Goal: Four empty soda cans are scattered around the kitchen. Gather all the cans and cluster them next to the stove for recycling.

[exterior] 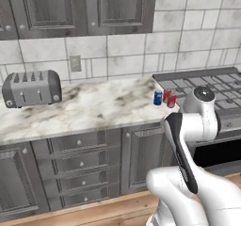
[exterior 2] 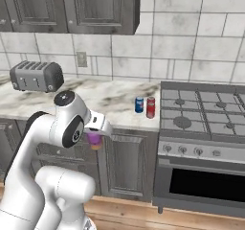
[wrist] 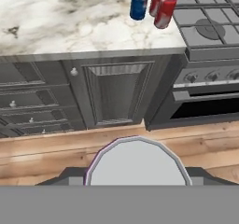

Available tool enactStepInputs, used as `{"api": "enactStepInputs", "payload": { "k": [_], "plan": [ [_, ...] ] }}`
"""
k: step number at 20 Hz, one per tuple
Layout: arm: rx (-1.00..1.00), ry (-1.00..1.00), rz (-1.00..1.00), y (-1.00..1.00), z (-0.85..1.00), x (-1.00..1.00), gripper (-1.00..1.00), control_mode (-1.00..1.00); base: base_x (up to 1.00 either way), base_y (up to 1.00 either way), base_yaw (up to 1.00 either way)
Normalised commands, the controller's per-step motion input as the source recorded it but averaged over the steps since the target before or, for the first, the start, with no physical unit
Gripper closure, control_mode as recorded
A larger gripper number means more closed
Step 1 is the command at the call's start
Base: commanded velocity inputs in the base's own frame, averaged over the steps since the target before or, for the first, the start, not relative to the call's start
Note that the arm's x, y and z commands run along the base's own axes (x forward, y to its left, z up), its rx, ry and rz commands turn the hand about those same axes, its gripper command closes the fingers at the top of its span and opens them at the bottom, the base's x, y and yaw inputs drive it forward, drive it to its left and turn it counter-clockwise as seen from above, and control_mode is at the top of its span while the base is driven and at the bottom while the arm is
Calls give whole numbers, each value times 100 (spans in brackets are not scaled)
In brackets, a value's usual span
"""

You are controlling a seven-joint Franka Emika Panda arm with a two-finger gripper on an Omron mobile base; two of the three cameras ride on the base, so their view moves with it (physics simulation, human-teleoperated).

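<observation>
My gripper (exterior 2: pixel 95 137) is shut on a purple soda can (exterior 2: pixel 95 140), held in the air in front of the lower cabinets, above counter height. In the hand view the can's grey top with its purple rim (wrist: pixel 135 164) sits between the fingers and hides most of them. A blue can (exterior: pixel 158 97) (exterior 2: pixel 139 104) (wrist: pixel 139 2) and two red cans (exterior: pixel 171 100) (wrist: pixel 165 11) stand close together on the marble counter (exterior: pixel 94 109), right beside the stove (exterior: pixel 209 86) (exterior 2: pixel 203 109) (wrist: pixel 205 27). In the right base view the red cans (exterior 2: pixel 150 107) overlap.
A grey toaster (exterior: pixel 32 88) (exterior 2: pixel 37 75) stands at the counter's far left. Dark cabinet doors and drawers (wrist: pixel 116 92) run below the counter, and the oven front (exterior 2: pixel 206 181) sits to their right. The floor (wrist: pixel 56 148) is wood.
</observation>
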Motion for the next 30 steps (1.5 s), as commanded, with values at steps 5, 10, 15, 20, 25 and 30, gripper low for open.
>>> {"api": "enactStepInputs", "payload": {
  "k": [5, 10, 15, 20, 25, 30],
  "plan": [
    [0, 0, 0, 0, 0, 0, 100, 100, 26, -6, 3],
    [0, 0, 0, 0, 0, 0, 100, 100, 37, -17, 3],
    [0, 0, 0, 0, 0, 0, 100, 100, 43, -23, 2],
    [0, 0, 0, 0, 0, 0, 100, 100, 37, -28, 2],
    [0, 0, 0, -6, -2, 6, 100, -100, 27, -24, 1],
    [0, 0, 0, -24, -3, 14, 100, -100, 0, 0, 0]
  ]
}}
